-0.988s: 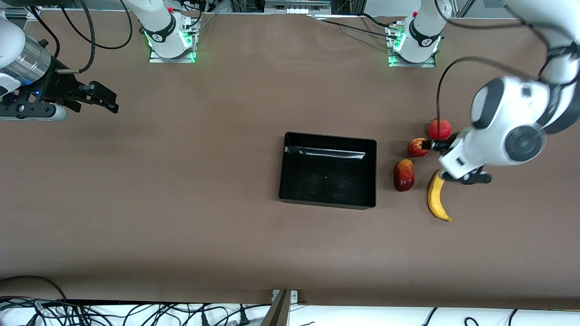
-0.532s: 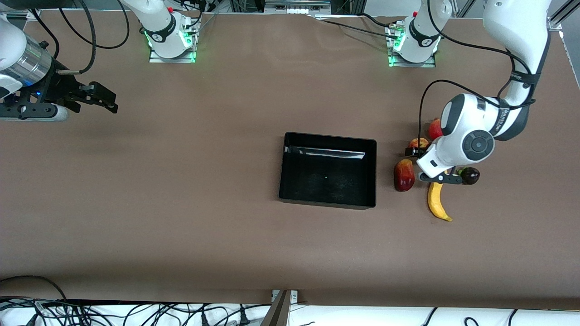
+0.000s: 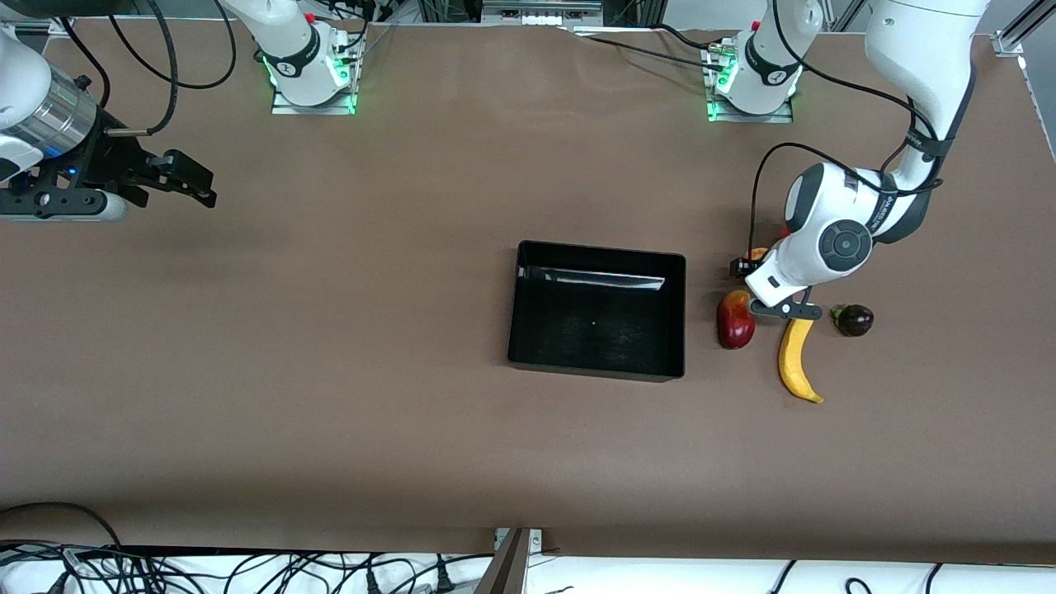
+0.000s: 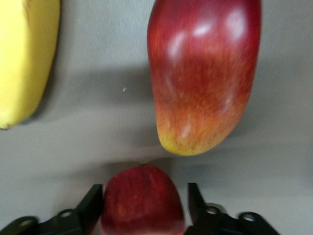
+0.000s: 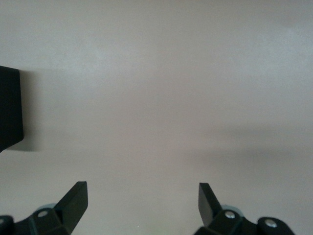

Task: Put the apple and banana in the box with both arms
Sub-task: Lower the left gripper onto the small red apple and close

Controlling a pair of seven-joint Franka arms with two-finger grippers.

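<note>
The apple [image 4: 142, 203] sits on the table between the fingers of my left gripper [image 4: 144, 196]. The jaws are open around it, with a gap on one side. In the front view my left gripper [image 3: 752, 262] is low over the fruit cluster, and only a sliver of the apple [image 3: 757, 252] shows past the wrist. The banana [image 3: 796, 363] lies nearer the front camera than the apple and also shows in the left wrist view [image 4: 24, 58]. The black box [image 3: 528, 307] stands at mid-table, beside the fruit. My right gripper [image 3: 194, 183] waits open and empty at the right arm's end of the table.
A red-yellow mango [image 3: 735, 320] lies between the box and the banana, close to the apple [image 4: 205, 78]. A small dark purple fruit [image 3: 854, 319] sits beside the banana toward the left arm's end. The right wrist view shows bare table and a box corner [image 5: 10, 107].
My left arm has swung in over the fruit and come down with its fingers around the apple. It now hides the pomegranate and uncovers the dark fruit. The right arm has not moved.
</note>
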